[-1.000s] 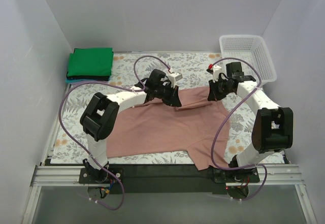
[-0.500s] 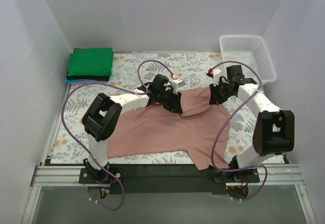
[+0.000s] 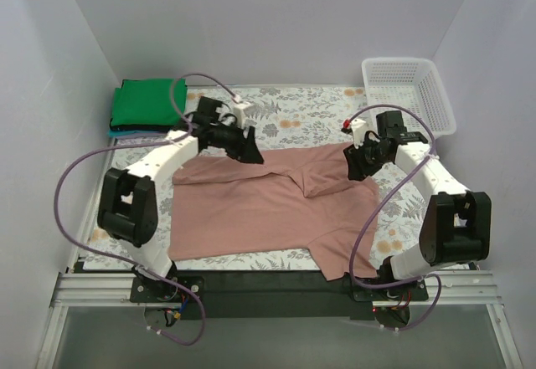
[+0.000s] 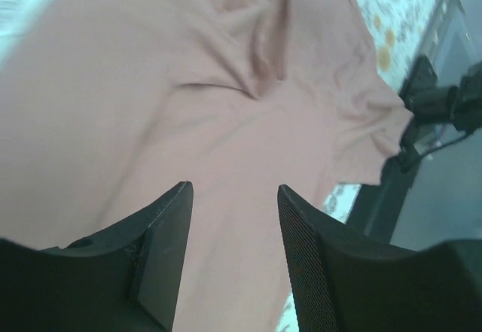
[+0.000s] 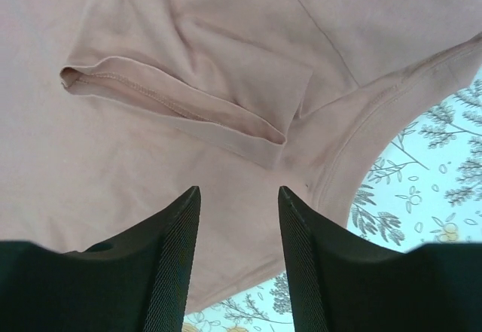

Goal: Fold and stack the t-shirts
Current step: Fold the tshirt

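A dusty pink-brown t-shirt (image 3: pixel 260 206) lies spread on the floral table cloth (image 3: pixel 310 114), a sleeve folded over near its far right. My left gripper (image 3: pixel 251 153) hovers open over the shirt's far part near its middle, nothing between its fingers (image 4: pixel 166 234); the cloth (image 4: pixel 188 106) lies below them. My right gripper (image 3: pixel 358 168) stands open just above the folded sleeve (image 5: pixel 181 95) by the shirt's right edge, holding nothing. A bright green folded t-shirt (image 3: pixel 149 104) tops a stack at the far left corner.
A white mesh basket (image 3: pixel 410 93) stands at the far right corner. White walls enclose the table on three sides. A blue folded layer (image 3: pixel 117 133) peeks out under the green stack. The black rail (image 3: pixel 268 281) runs along the near edge.
Both grippers opened and let go of the folded sleeve. The left arm swung left and back toward the far left; the sleeve now lies flat by the right gripper.
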`<state>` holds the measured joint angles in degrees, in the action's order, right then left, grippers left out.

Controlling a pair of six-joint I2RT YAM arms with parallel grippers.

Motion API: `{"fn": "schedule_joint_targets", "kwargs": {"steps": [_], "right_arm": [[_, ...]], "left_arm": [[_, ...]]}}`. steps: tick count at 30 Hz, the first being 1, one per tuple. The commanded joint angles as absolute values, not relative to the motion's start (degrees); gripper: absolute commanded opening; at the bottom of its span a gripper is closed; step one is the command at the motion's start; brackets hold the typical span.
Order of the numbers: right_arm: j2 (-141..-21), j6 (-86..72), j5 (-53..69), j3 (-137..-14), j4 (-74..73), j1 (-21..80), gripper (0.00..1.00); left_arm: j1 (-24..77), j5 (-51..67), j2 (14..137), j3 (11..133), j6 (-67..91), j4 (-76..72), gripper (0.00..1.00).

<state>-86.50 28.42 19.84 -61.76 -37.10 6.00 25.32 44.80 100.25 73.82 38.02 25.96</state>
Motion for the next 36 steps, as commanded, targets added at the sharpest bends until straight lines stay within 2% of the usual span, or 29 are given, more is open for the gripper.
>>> {"fn": "schedule_joint_targets", "kwargs": {"steps": [1, 5, 11, 14, 20, 33, 36], "right_arm": [[-82.4, 30.8, 21.2, -63.0, -39.1, 5.8, 0.54], [-84.0, 27.8, 23.4, -67.2, -39.1, 6.2, 0.51], [-94.2, 22.2, 21.3, -72.7, -36.3, 10.6, 0.28], [-99.1, 21.1, 19.7, -75.6, -35.3, 12.2, 0.22], [-103.4, 21.0, 16.6, -74.5, -35.5, 13.8, 0.2], [-93.8, 27.5, 14.2, -60.7, -43.3, 14.7, 0.17], [-91.1, 28.7, 16.2, -61.1, -46.1, 14.6, 0.18]], "left_arm": [[16.9, 46.5, 93.3, 75.0, 31.0, 35.8, 0.48], [10.6, 39.5, 89.0, 69.7, 30.8, 37.1, 0.48], [4.6, 32.3, 90.9, 66.2, 31.1, 34.3, 0.43], [3.8, 29.2, 93.2, 66.0, 30.9, 34.5, 0.4], [0.9, 23.6, 96.3, 64.9, 30.1, 35.2, 0.4], [-2.7, 21.5, 94.6, 60.6, 27.2, 39.4, 0.39], [-3.8, 23.3, 92.3, 59.9, 26.9, 39.7, 0.39]]}}
